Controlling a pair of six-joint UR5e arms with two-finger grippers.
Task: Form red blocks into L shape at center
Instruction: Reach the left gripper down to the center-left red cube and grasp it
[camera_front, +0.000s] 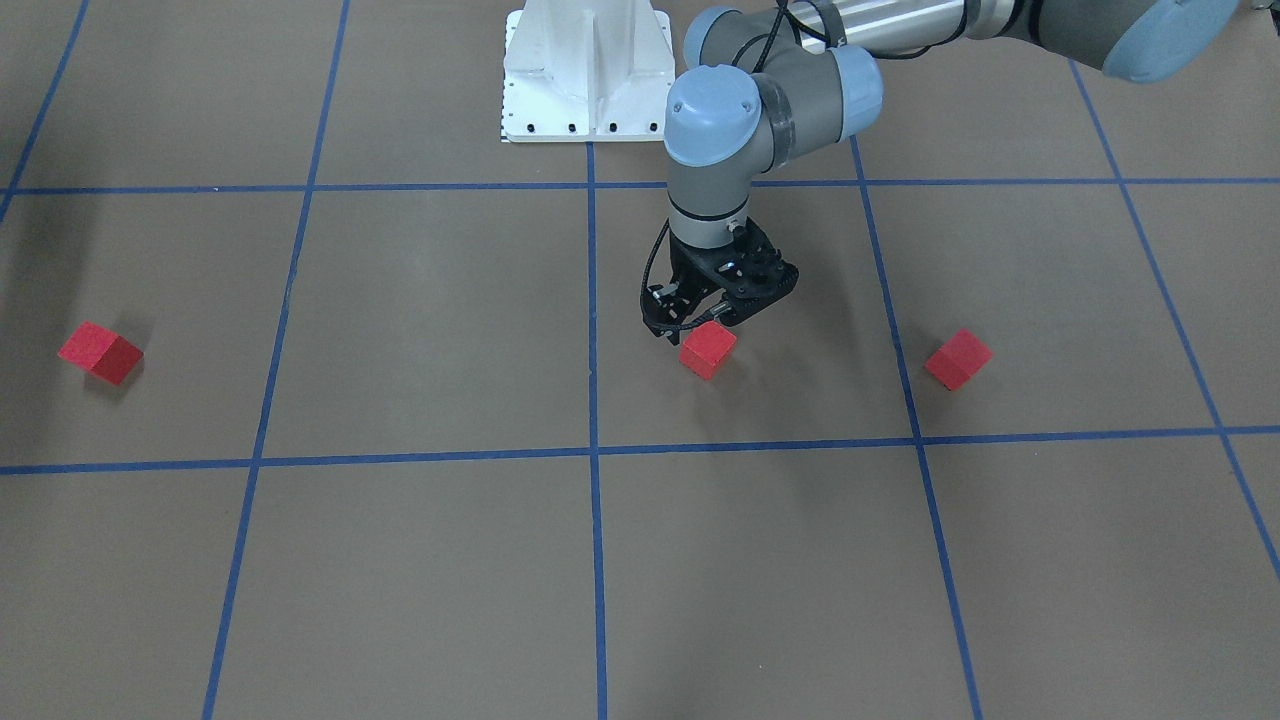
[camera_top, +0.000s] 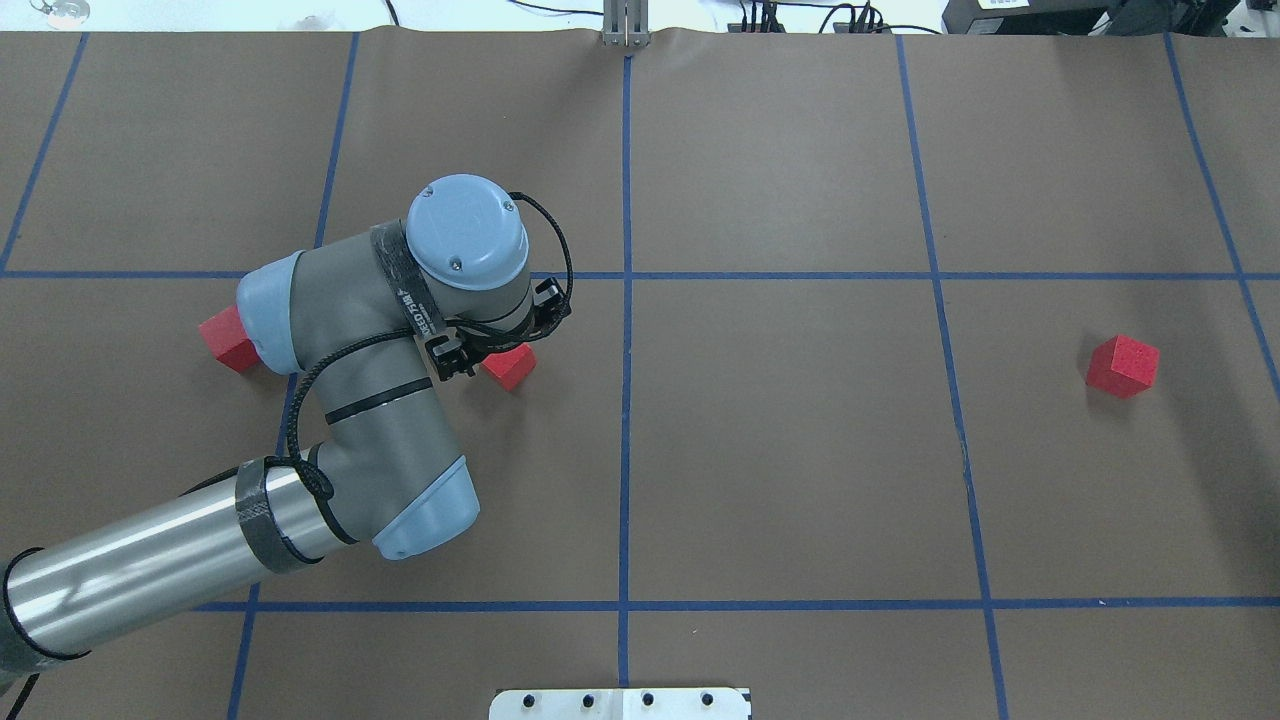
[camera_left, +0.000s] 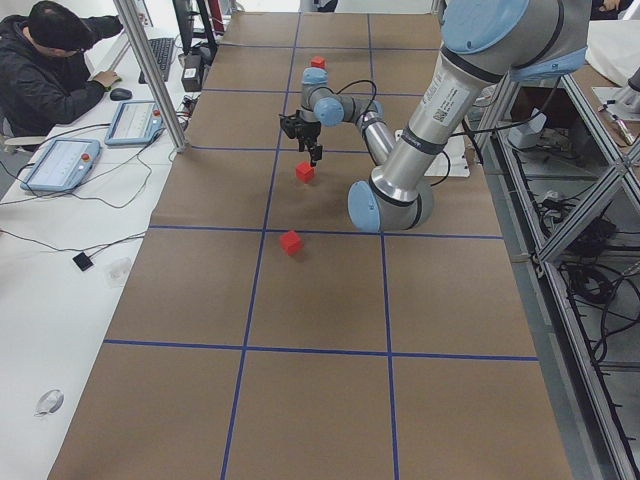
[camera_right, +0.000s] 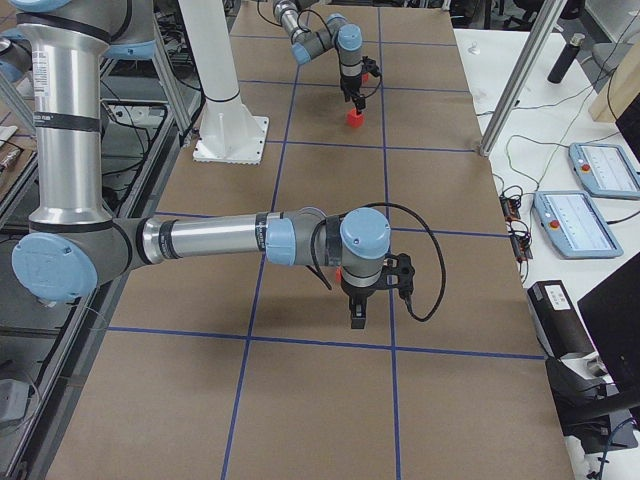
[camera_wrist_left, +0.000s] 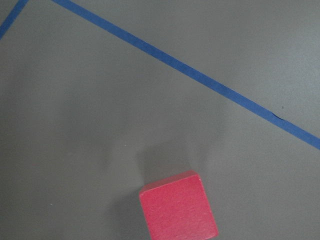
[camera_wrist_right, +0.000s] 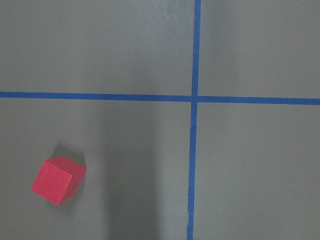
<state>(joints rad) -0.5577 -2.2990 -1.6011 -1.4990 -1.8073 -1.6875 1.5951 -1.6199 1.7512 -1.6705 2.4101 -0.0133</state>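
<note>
Three red blocks (camera_front: 708, 350) lying well apart; left gripper (camera_front: 693, 325) parted just above one; right gripper (camera_right: 357, 318) spread impossible to tell.

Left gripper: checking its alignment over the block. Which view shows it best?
Front-facing view: the left gripper hangs open above the middle block. Overhead, the wrist mostly hides it; side views show it small; wrist camera: block only.

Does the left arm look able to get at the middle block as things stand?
Probably yes. The left gripper hangs close above the middle block, its jaws apparently open. Nothing touches or covers the block, so a short descent looks unobstructed.
</note>
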